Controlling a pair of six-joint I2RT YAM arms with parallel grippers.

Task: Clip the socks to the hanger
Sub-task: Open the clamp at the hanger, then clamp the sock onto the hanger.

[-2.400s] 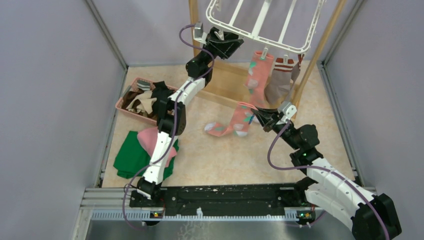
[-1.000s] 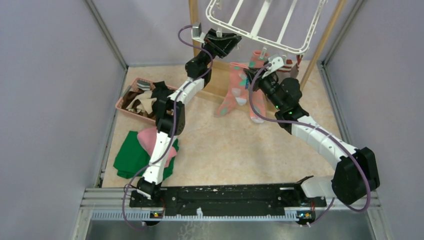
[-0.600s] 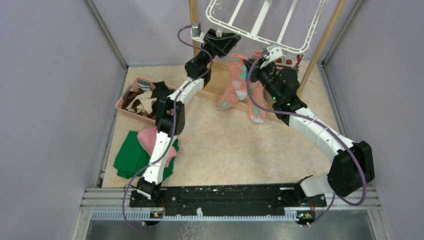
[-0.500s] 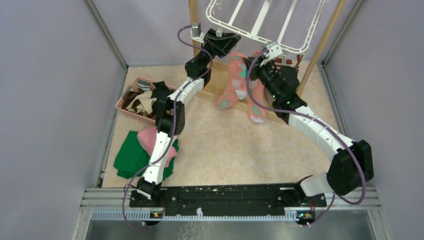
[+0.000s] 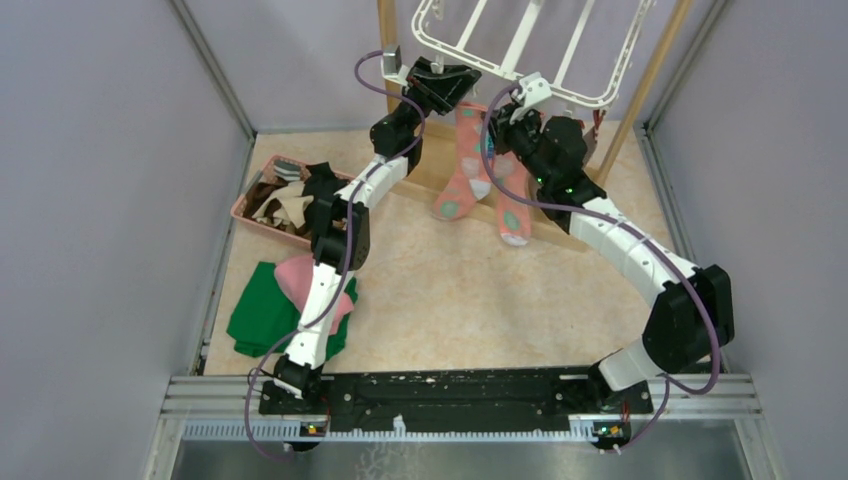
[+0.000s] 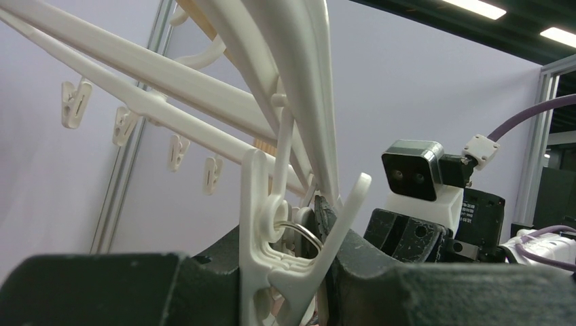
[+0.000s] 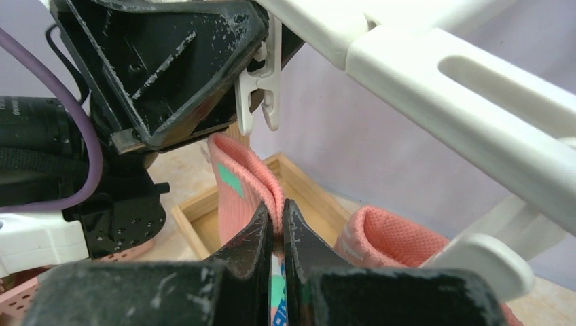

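Note:
The white hanger (image 5: 520,50) hangs at the top of the overhead view. My left gripper (image 5: 455,85) reaches up to its near rim and is shut on one dangling white clip (image 6: 257,204), pinched between the dark fingers (image 6: 102,285). My right gripper (image 5: 500,118) is shut on the cuff of a salmon pink sock (image 7: 248,176), which it holds just below that clip (image 7: 261,88). This sock (image 5: 462,170) dangles beside a second pink sock (image 5: 512,205) that hangs from the hanger (image 7: 435,75), also seen in the right wrist view (image 7: 401,244).
A pink basket (image 5: 245,205) of loose socks sits at the left. A green cloth (image 5: 262,315) and a pink cloth (image 5: 300,275) lie in front of it. The wooden frame stand (image 5: 645,90) carries the hanger, its base (image 5: 445,175) on the floor under the socks.
My right arm has lifted the pink sock off the floor and carried it up and left to the clip. The left gripper has stayed on the clip.

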